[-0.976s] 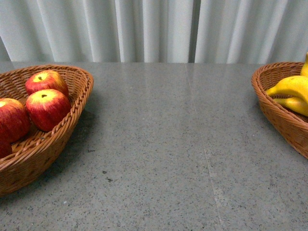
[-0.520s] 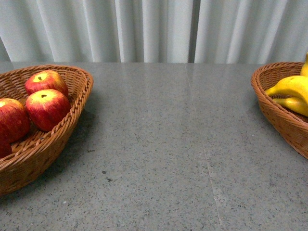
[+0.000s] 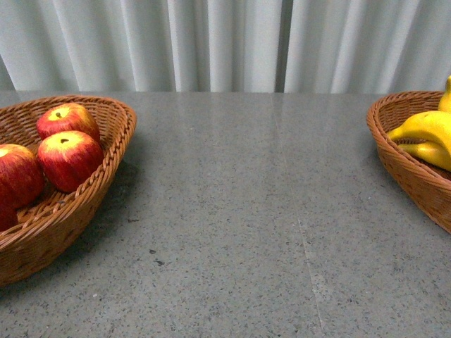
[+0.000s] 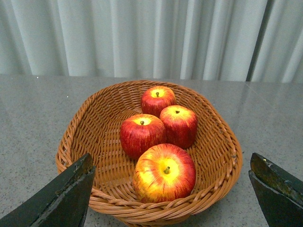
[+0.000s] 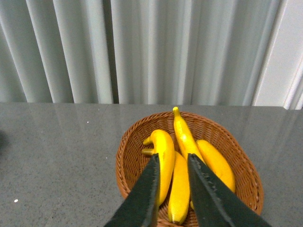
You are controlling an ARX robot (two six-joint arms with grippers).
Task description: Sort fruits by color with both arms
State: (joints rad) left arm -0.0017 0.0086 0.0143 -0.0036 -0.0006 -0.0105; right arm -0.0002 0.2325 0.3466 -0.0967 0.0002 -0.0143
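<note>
Front view: left basket [image 3: 106,176] on counter [image 3: 246,211] holds red apples [image 3: 69,159] | right basket [image 3: 405,172] holds yellow bananas [image 3: 426,127] | left end effector [image 4: 170,189] spread wide, empty, near the apples | right end effector [image 5: 171,189] nearly closed, empty, above the bananas.

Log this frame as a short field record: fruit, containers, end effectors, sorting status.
apples: four, all in the left basket
bananas: four visible, all in the right basket
table: no loose fruit visible
left end effector: open, holding nothing
right end effector: nearly closed, holding nothing
sorting status: appears complete
</note>
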